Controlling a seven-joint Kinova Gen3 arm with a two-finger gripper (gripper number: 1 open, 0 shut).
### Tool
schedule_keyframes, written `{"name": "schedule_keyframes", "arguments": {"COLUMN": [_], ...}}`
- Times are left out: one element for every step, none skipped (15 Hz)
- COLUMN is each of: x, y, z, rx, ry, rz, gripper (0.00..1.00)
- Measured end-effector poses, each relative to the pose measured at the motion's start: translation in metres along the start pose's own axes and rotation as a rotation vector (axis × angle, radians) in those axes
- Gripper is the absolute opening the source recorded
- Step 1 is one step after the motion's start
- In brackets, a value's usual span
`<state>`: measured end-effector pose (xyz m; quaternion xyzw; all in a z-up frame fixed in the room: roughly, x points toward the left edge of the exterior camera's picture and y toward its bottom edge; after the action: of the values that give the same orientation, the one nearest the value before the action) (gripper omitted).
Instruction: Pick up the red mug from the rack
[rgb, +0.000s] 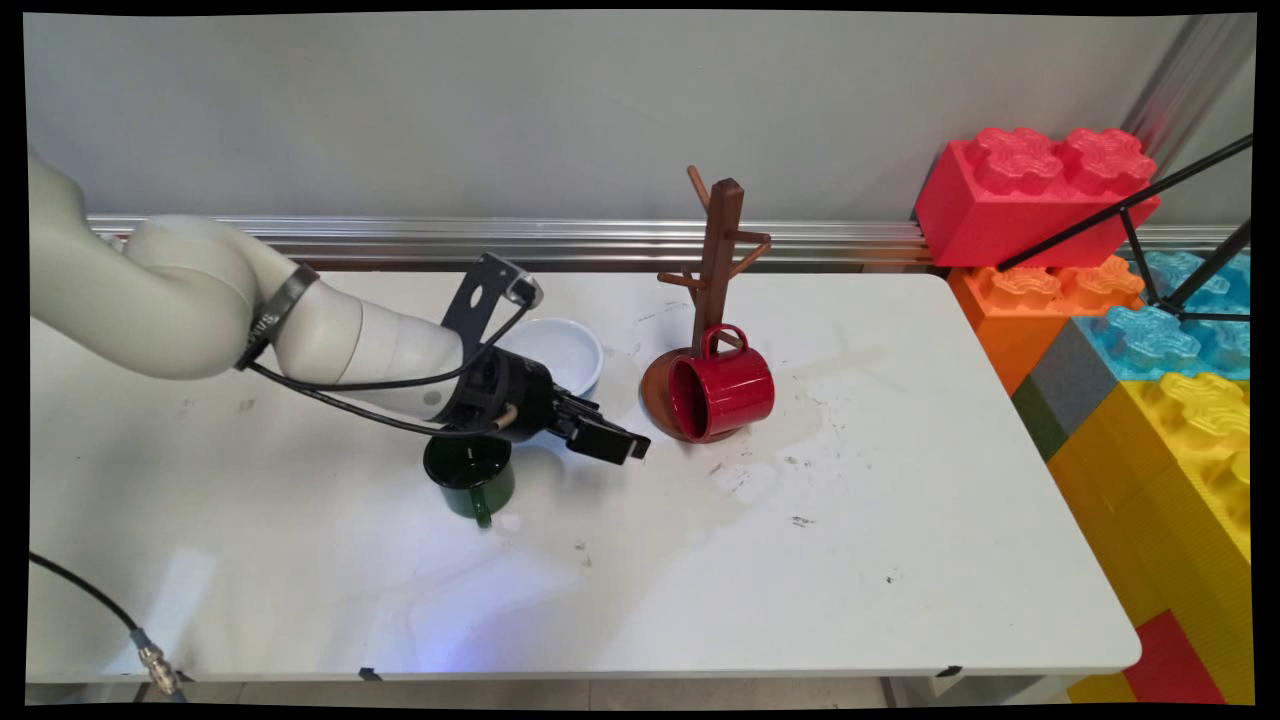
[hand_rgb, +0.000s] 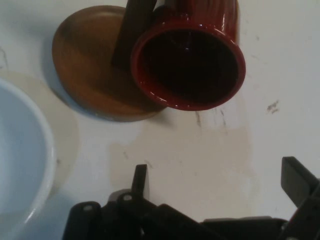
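The arm (rgb: 200, 300) was smooth white, rounded links ringed by a black lettered band (rgb: 270, 315). Black cables (rgb: 370, 390) looped beneath it. At its three o'clock end sat a black two-finger gripper (rgb: 625, 447) and black bracket (rgb: 485, 295).

So I count two mugs, one red mug (rgb: 722, 392) and one green mug (rgb: 470, 477). Plus one white bowl (rgb: 560, 352), one wooden mug tree (rgb: 716, 262) and a stack of big toy bricks (rgb: 1120, 300) at the right.

mug on the stand (rgb: 722, 392): you see glossy red, dark inside
mug tree (rgb: 716, 262): brown wood, round brown base
mug under the arm (rgb: 470, 478): dark green
bowl (rgb: 560, 352): pale blue-white
gripper (rgb: 622, 445): black
table (rgb: 800, 560): white, grey-smudged
blocks (rgb: 1040, 195): red, orange, blue, yellow
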<state>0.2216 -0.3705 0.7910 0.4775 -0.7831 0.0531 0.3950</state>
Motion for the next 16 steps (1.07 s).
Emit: {"name": "schedule_keyframes", "arguments": {"x": [-0.001, -0.001, -0.002, -0.002, -0.003, -0.003, -0.002, -0.002, -0.001, -0.001, -0.001, 0.000, 0.000, 0.001, 0.002, 0.003], "y": [0.002, 0.003, 0.004, 0.005, 0.006, 0.007, 0.009, 0.009, 0.011, 0.012, 0.013, 0.014, 0.015, 0.016, 0.017, 0.017], "z": [0.002, 0.003, 0.005, 0.007, 0.009, 0.010, 0.013, 0.014, 0.017, 0.018, 0.021, 0.023, 0.027, 0.031, 0.034, 0.038], "rx": [-0.001, -0.002, 0.000, 0.001, 0.003, 0.003, 0.003, 0.003, 0.004, 0.004, 0.006, 0.008, 0.009, 0.011, 0.013, 0.014], "ry": [0.003, 0.006, 0.009, 0.013, 0.016, 0.018, 0.023, 0.026, 0.032, 0.036, 0.041, 0.044, 0.050, 0.057, 0.064, 0.070], "rz": [-0.005, -0.008, -0.011, -0.012, -0.012, -0.008, -0.002, 0.002, 0.010, 0.014, 0.019, 0.021, 0.024, 0.026, 0.028, 0.029], "gripper": [1.00, 1.00, 1.00, 1.00, 1.00, 1.00, 1.00, 1.00, 1.00, 1.00, 1.00, 1.00, 1.00, 1.00, 1.00, 1.00]}}
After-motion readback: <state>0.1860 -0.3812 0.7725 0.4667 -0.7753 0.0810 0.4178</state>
